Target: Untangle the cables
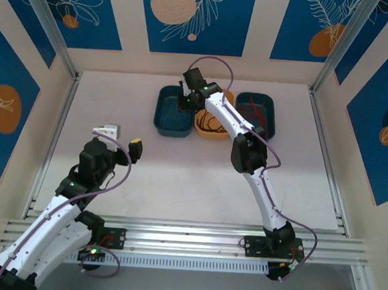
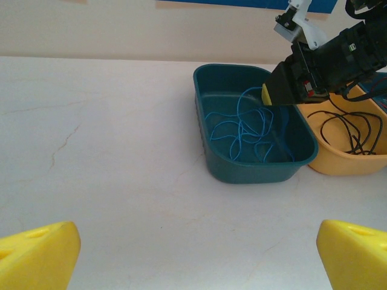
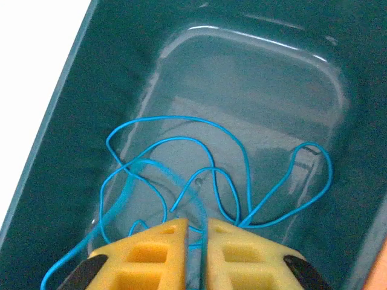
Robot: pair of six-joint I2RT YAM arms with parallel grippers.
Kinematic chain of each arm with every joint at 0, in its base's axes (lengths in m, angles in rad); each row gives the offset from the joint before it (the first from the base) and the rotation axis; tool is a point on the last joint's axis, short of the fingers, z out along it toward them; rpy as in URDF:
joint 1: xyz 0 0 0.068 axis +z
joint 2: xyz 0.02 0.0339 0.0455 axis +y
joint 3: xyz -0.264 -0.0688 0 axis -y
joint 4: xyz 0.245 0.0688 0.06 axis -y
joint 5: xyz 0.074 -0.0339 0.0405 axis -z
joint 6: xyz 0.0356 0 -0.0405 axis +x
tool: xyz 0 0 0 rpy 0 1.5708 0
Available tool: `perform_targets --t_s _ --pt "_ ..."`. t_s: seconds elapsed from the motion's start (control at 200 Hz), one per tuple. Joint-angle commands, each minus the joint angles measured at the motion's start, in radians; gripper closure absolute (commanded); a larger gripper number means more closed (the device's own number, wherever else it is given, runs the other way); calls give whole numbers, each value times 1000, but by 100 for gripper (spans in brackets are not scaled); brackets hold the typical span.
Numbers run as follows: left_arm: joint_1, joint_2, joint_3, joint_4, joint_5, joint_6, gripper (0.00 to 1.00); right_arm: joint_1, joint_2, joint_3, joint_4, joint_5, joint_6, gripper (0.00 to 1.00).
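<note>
A thin blue cable lies in loose loops on the floor of the left teal bin. My right gripper hangs over that bin, its yellow fingers nearly together with a strand of the blue cable pinched in the narrow gap. From the left wrist view the right gripper dips into the teal bin above the blue cable. Black cables lie in the yellow bin. Red cables sit in the right teal bin. My left gripper is open and empty above bare table.
The three bins stand in a row at the back middle of the table: the left teal bin, the yellow bin and a second teal bin. The left gripper hovers at the left, well short of them. Metal rails run along the table's sides.
</note>
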Motion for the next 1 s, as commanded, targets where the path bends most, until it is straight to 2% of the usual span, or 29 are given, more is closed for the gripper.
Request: perform_targets --t_s 0.0,0.065,0.26,0.49,0.59,0.835,0.995 --pt "2 -5 21 -10 15 -14 0 5 0 60 -5 31 -22 71" --pt "2 -6 22 -10 14 -11 0 7 -3 76 -14 30 -36 64" --pt "2 -8 19 -11 10 -12 0 13 -56 88 -32 49 -63 50" --pt "1 -11 19 -19 -15 -7 0 13 -205 12 -48 81 -69 43" --pt "2 -21 18 -26 -39 -4 0 12 -347 -156 22 107 -68 40" --pt "3 -41 4 -51 -139 -12 0 -24 -745 -698 244 174 -22 31" --pt "5 -38 -6 -60 -223 3 0 -61 -986 -1042 332 255 22 20"
